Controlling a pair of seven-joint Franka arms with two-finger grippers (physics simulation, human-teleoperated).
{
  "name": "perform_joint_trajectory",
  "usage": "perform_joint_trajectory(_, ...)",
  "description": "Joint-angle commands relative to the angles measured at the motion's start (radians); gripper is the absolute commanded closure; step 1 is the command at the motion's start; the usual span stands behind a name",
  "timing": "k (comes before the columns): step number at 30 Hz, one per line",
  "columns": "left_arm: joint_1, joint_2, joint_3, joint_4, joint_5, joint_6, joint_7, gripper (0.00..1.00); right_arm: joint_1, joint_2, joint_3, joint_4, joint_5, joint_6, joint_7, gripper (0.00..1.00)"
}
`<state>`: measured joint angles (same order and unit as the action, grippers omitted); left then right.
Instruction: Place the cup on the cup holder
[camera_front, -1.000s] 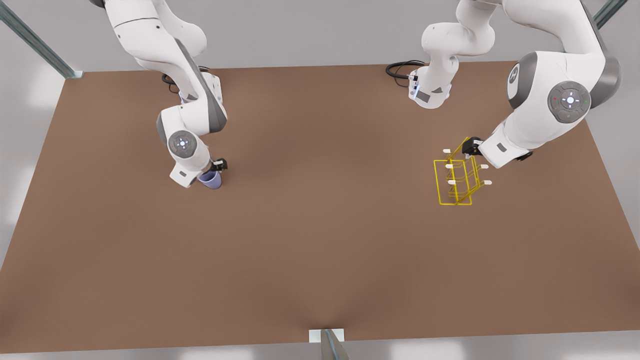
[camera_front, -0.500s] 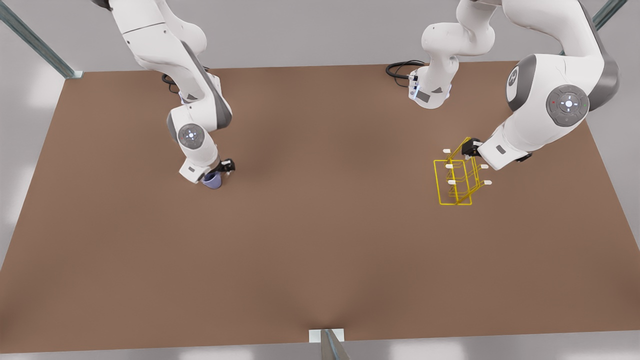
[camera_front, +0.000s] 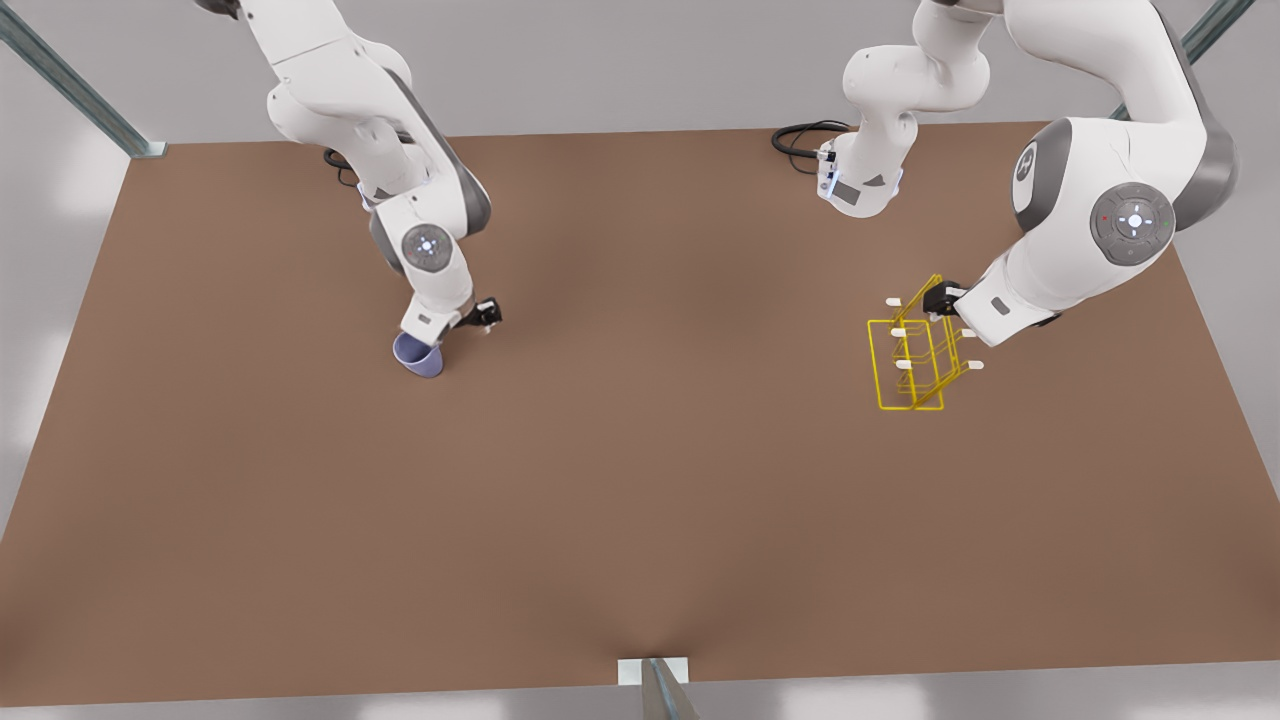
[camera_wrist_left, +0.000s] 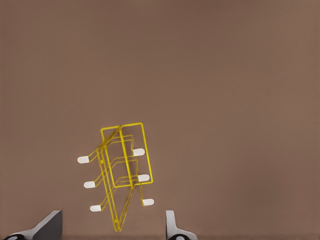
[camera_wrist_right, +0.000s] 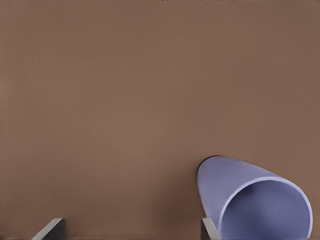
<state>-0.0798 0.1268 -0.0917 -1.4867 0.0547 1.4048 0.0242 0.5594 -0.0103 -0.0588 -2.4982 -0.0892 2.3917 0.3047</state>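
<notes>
The lavender-blue cup (camera_front: 418, 356) rests on the brown table at the front view's left, its open mouth tilted up. My right gripper (camera_front: 432, 342) hovers beside it, open. In the right wrist view the cup (camera_wrist_right: 250, 200) lies just outside one fingertip (camera_wrist_right: 210, 228), not between the two. The yellow wire cup holder (camera_front: 915, 355) with white-tipped pegs stands at the front view's right. My left gripper (camera_front: 938, 298) sits at its top edge, open, and in the left wrist view the holder (camera_wrist_left: 122, 170) reaches into the gap between the fingers (camera_wrist_left: 172, 226).
Bare brown table (camera_front: 650, 480) stretches between the cup and the holder. A black cable (camera_front: 800, 135) coils by the arm base at the back. Metal struts stand at the back corners and at the front edge's middle.
The right arm's wrist has swung toward the front view's right and turned, uncovering more of the cup, which stays in place. The left arm and the holder have hardly moved.
</notes>
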Motion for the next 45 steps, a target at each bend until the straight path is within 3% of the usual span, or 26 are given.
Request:
perform_joint_trajectory(1, 0.0, -0.001, 0.0, 0.0, 0.001, -0.001, 0.002, 0.0, -0.065, -0.008, -0.003, 0.001, 0.002, 0.0, 0.034, 0.0)
perform_joint_trajectory(4, 0.0, -0.001, 0.0, 0.002, 0.001, -0.001, 0.002, 0.0, -0.116, -0.007, -0.021, 0.032, 0.0, -0.066, -0.01, 0.0)
perform_joint_trajectory(6, 0.0, -0.001, 0.0, 0.0, 0.001, -0.001, 0.002, 0.0, -0.116, -0.007, -0.108, 0.045, 0.0, -0.094, -0.111, 0.0)
perform_joint_trajectory(10, 0.0, -0.001, 0.0, 0.0, 0.001, -0.001, 0.002, 0.0, -0.116, -0.007, -0.154, 0.07, 0.0, -0.131, -0.148, 0.0)
perform_joint_trajectory(16, 0.0, 0.001, 0.0, 0.0, 0.002, 0.0, 0.002, 0.0, -0.116, -0.004, -0.161, 0.075, -0.001, -0.129, -0.147, 0.0)
perform_joint_trajectory(38, 0.005, 0.005, 0.0, 0.002, 0.004, -0.001, -0.001, 0.0, -0.021, 0.004, -0.142, 0.075, 0.012, -0.115, -0.127, 0.0)
perform_joint_trajectory(45, 0.005, 0.014, 0.0, 0.002, 0.005, -0.001, -0.001, 0.0, -0.015, 0.085, 0.004, 0.226, 0.077, -0.178, -0.056, 0.0)
